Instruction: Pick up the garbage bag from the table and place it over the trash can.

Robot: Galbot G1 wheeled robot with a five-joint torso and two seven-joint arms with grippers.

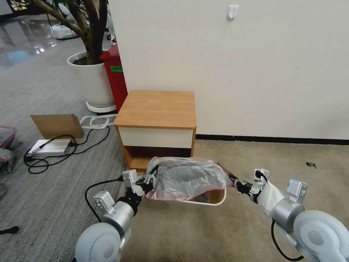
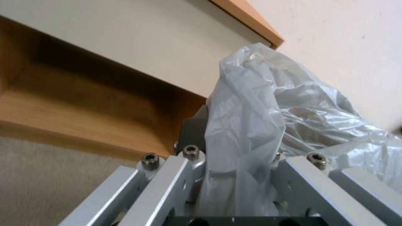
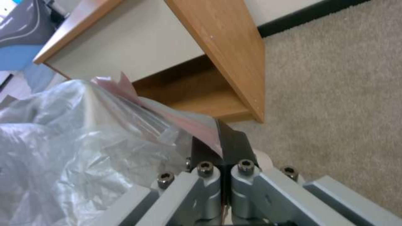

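The garbage bag [image 1: 185, 178], crinkly grey plastic with a pink rim, hangs stretched between my two grippers just above the trash can [image 1: 217, 202]. The cream rim and part of the inside of the can show under the bag's right side. My left gripper [image 1: 149, 177] is shut on the bag's left edge; in the left wrist view the garbage bag [image 2: 259, 125] bunches up between the jaws. My right gripper [image 1: 232, 181] is shut on the right edge, and in the right wrist view its fingertips [image 3: 224, 142] pinch the pink rim [image 3: 184, 121]. The table [image 1: 156, 109] stands directly behind, its top bare.
A white plant pot [image 1: 91, 82] and a red cabinet [image 1: 115, 74] stand left of the table against the wall. Cardboard [image 1: 56, 125], a flat silver device [image 1: 49, 146] and black cables lie on the grey floor at left. Beige carpet extends to the right.
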